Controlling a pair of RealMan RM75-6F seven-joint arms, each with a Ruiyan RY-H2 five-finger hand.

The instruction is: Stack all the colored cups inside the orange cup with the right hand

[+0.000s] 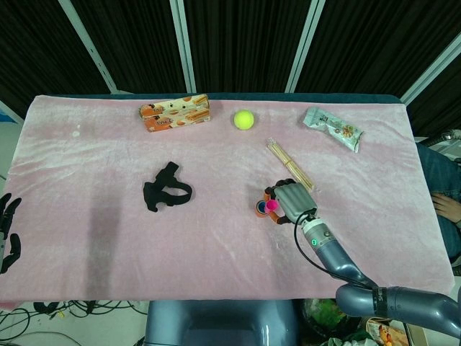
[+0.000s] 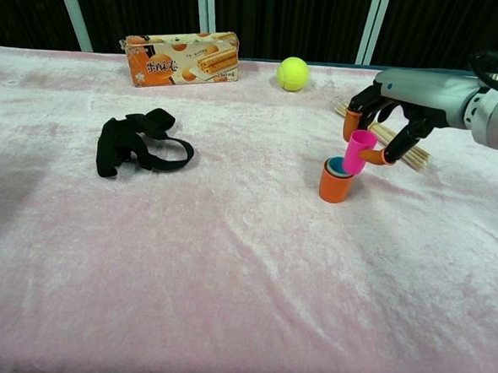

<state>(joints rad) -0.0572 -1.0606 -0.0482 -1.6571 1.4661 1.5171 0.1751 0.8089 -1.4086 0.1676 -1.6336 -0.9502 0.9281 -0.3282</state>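
An orange cup (image 2: 335, 183) stands upright on the pink cloth with a blue cup (image 2: 337, 166) nested inside it. My right hand (image 2: 387, 111) holds a pink cup (image 2: 357, 151) tilted, its bottom at the orange cup's rim. In the head view the pink cup (image 1: 271, 206) and the orange cup (image 1: 259, 210) beside it show clear left of the right hand. My left hand (image 1: 8, 231) hangs at the far left edge of the head view, off the table, with its fingers apart and nothing in it.
A black strap (image 2: 137, 142) lies left of centre. At the back are a snack box (image 2: 181, 57), a yellow tennis ball (image 2: 292, 73) and a snack packet (image 1: 332, 128). A bundle of wooden sticks (image 2: 403, 145) lies just behind the right hand.
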